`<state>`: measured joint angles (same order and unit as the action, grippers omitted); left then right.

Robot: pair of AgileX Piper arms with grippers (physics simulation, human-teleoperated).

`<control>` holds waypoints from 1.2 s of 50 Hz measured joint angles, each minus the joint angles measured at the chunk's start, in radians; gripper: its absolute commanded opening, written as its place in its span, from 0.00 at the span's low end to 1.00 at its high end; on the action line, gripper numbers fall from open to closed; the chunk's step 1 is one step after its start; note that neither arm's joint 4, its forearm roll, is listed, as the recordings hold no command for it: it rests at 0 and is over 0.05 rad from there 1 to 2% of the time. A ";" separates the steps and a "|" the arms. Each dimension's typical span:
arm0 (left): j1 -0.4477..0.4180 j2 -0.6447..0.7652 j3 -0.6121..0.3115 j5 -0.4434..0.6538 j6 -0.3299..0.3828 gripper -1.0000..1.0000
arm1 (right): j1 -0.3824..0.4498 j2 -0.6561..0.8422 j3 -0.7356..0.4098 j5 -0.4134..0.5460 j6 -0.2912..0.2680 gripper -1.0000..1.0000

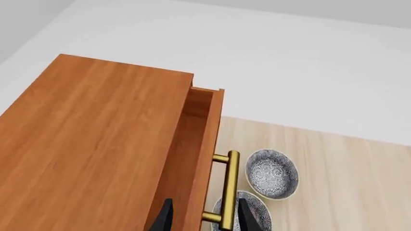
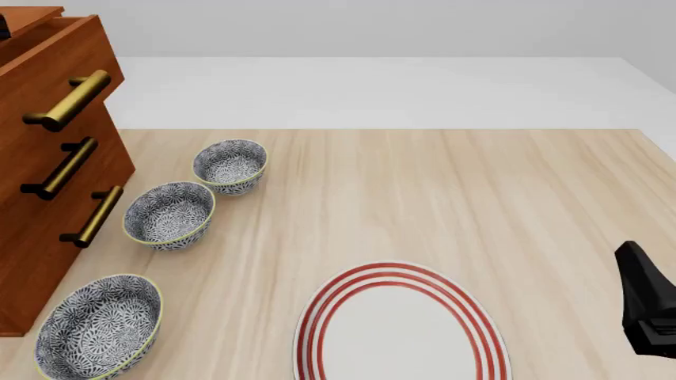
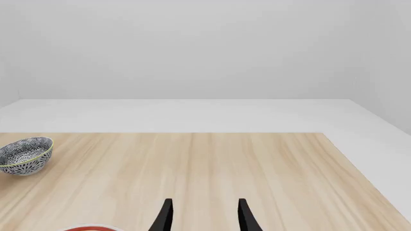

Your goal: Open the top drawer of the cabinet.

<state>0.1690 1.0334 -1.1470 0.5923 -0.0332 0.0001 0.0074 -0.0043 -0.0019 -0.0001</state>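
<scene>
Two fingers of my left end effector (image 1: pixel 204 217) are spread wide, not yet at the top drawer (image 1: pixel 204 139)'s stiff, smooth brass handle (image 1: pixel 229 190), where I'd grip.

Left gripper (image 1: pixel 202 216) fingers spread apart, pointing down from up high. Right gripper (image 3: pixel 202 215) also spread, holding nothing, low and level. Right arm (image 2: pixel 647 305) sits at the near right edge.

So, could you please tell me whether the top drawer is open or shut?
Partly open: the top drawer juts out past the cabinet top, showing a gap inside.
</scene>
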 measured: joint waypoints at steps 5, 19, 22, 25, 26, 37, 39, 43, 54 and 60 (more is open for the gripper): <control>-0.003 0.006 0.008 -0.010 0.001 1.00 | 0.000 0.000 0.000 0.000 0.000 1.00; -0.012 0.022 0.021 -0.030 0.006 1.00 | 0.000 0.000 0.000 0.000 0.000 1.00; -0.013 0.025 0.024 -0.033 0.008 1.00 | 0.000 0.000 0.000 0.000 0.000 1.00; -0.013 0.027 0.027 -0.035 0.008 1.00 | 0.000 0.000 0.000 0.000 0.000 1.00; -0.013 0.029 0.028 -0.036 0.007 1.00 | 0.000 0.000 0.000 0.000 0.000 1.00; -0.009 0.043 0.035 -0.041 0.008 1.00 | 0.000 0.000 0.000 0.000 0.000 1.00; -0.008 0.045 0.037 -0.042 0.008 1.00 | 0.000 0.000 0.000 0.000 0.000 1.00; -0.007 0.052 0.038 -0.044 0.010 1.00 | 0.000 0.000 0.000 0.000 0.000 1.00; -0.006 0.068 0.046 -0.052 0.012 1.00 | 0.010 0.005 -0.004 -0.001 0.000 1.00; -0.009 0.077 0.054 -0.058 0.015 1.00 | 0.012 0.007 -0.004 -0.003 0.000 1.00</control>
<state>0.1602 1.1100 -1.0926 0.5339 -0.0181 0.0123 0.0140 -0.0084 -0.0045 0.0001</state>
